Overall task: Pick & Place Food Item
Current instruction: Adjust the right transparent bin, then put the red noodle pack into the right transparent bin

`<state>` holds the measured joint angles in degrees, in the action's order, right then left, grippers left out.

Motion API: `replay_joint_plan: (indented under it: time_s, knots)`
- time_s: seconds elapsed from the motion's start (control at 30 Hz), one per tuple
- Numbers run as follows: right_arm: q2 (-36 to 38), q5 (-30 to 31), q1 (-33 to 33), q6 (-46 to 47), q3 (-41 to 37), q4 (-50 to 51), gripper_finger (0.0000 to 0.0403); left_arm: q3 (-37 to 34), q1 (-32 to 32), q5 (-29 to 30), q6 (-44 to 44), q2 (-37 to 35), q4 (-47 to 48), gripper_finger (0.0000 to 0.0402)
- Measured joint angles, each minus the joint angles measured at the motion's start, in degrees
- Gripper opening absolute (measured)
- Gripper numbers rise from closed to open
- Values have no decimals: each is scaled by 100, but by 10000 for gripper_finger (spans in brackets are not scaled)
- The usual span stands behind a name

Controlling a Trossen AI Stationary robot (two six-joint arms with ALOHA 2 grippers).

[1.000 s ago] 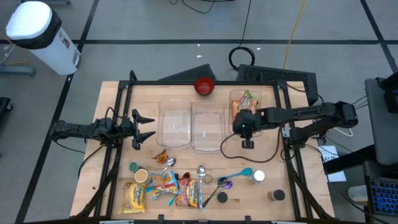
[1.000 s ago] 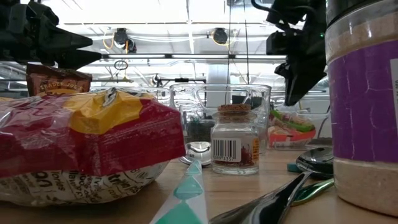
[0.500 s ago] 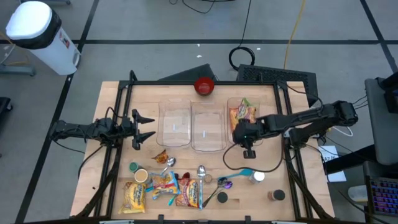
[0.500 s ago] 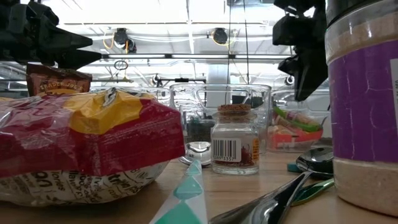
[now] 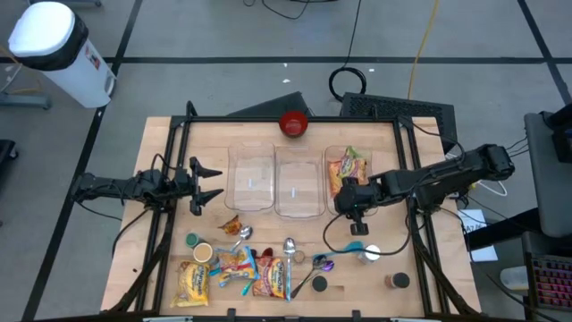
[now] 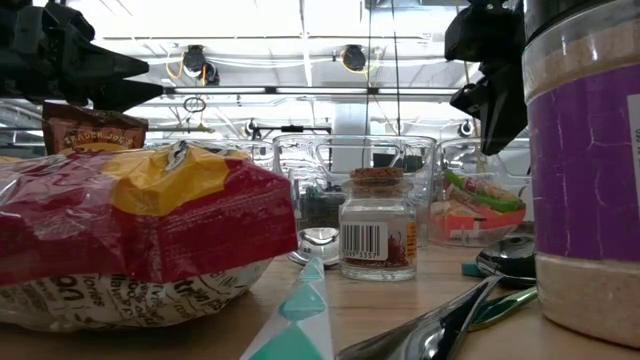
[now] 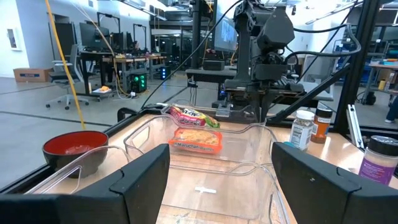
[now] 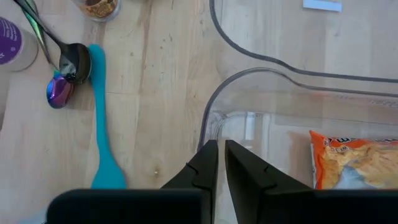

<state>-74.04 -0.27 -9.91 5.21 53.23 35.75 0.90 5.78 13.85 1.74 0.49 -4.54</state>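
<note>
A clear plastic container [image 5: 331, 154] at the table's right holds orange and green food packets [image 5: 347, 166], which also show in the low view [image 6: 478, 206] and the left wrist view [image 7: 195, 133]. My right gripper [image 5: 351, 199] is over the container's near end, shut on its wall [image 8: 221, 155]. My left gripper [image 5: 204, 183] waits open and empty at the table's left, level with the containers. My right gripper pinches the clear container's near end wall [image 8: 204, 134] between its two fingers, one inside and one outside. The fingers come from above, pointing down. The container stays upright with the packets in it; whether its base is off the table I cannot tell.
Two more clear containers [image 5: 251, 179] [image 5: 298, 182] stand left of the held one, a red bowl [image 5: 293, 123] behind them. Along the near edge lie snack packets [image 5: 237, 268], spoons [image 5: 289, 247], a teal spatula [image 5: 353, 249] and spice jars [image 5: 372, 254] [image 5: 399, 281].
My right gripper has moved toward the table's near edge, and the clear container with its packets has come along with it, staying upright.
</note>
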Motion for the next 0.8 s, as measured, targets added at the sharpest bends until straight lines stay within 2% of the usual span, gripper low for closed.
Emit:
replay_joint_plan:
  time_s: [0.3,0.67,0.8]
  knots:
    - [462,20,2,-24,0,28,19,-2,0,0,0,0,0,285]
    - [1220,38,-206,780,0,-138,2,-2,0,-2,0,0,0,285]
    - [1458,640,-670,768,-146,-333,1,-2,-1,-1,0,-1,-2,285]
